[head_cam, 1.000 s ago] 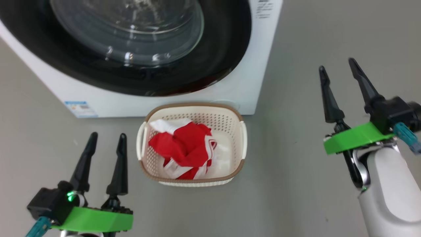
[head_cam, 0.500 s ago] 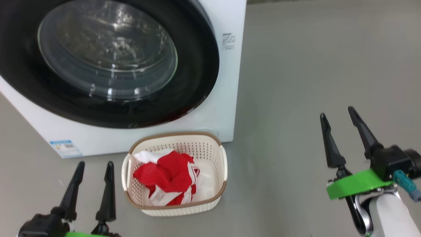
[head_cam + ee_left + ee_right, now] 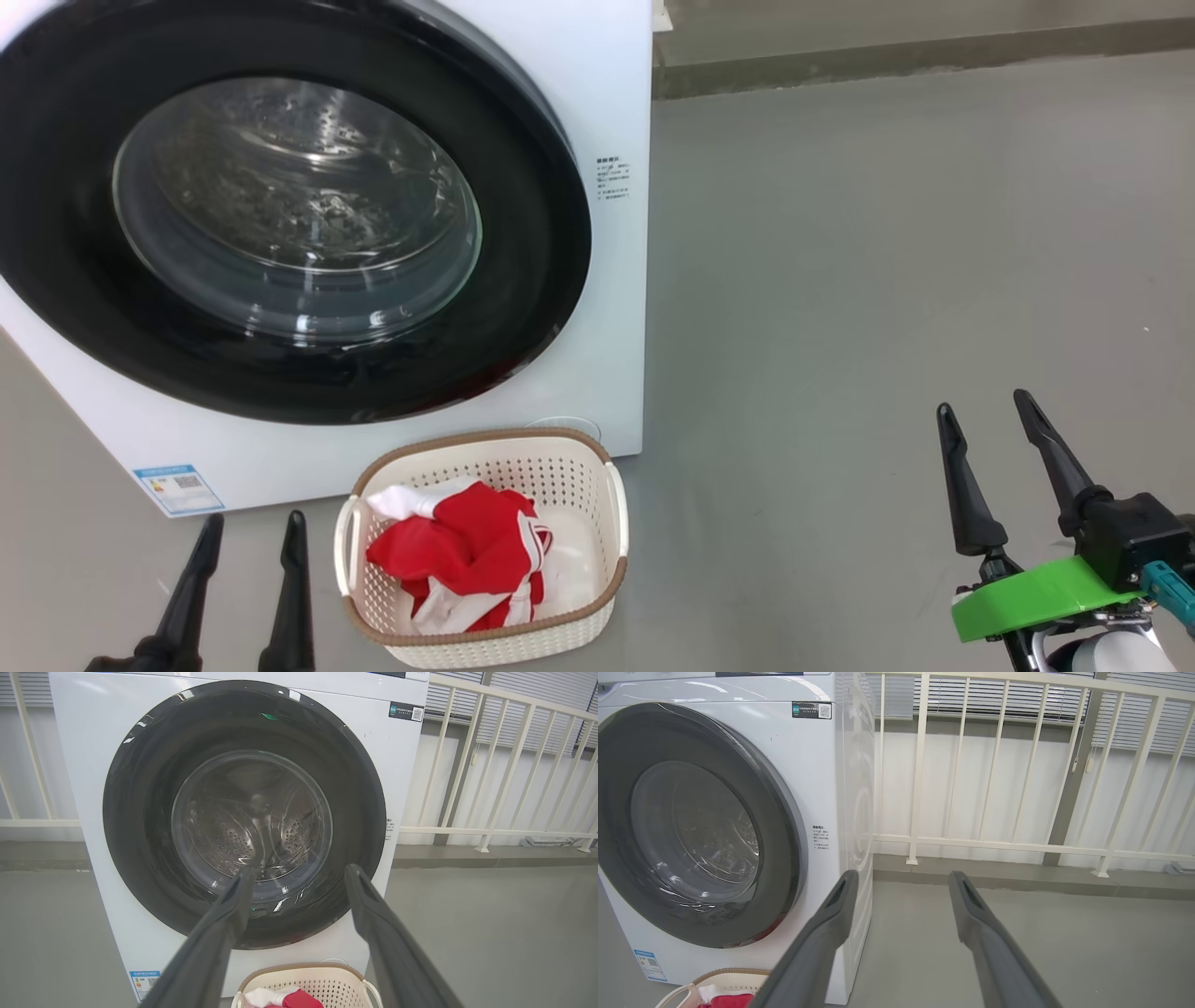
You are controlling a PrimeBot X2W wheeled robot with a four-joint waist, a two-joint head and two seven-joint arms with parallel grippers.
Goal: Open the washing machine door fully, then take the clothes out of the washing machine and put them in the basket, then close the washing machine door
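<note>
Door (image 3: 291,217) looks shut flush on the washer (image 3: 618,103); clothes (image 3: 467,560) are in the basket (image 3: 565,485) on the floor just in front. Left claw (image 3: 256,518) and right claw (image 3: 982,401) both spread wide, empty. Task looks done, nothing left.

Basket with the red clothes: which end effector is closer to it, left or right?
Left. The left end effector is just beside the basket, on its left, open and apart from it. The right end effector is well off to its right, also open.
</note>
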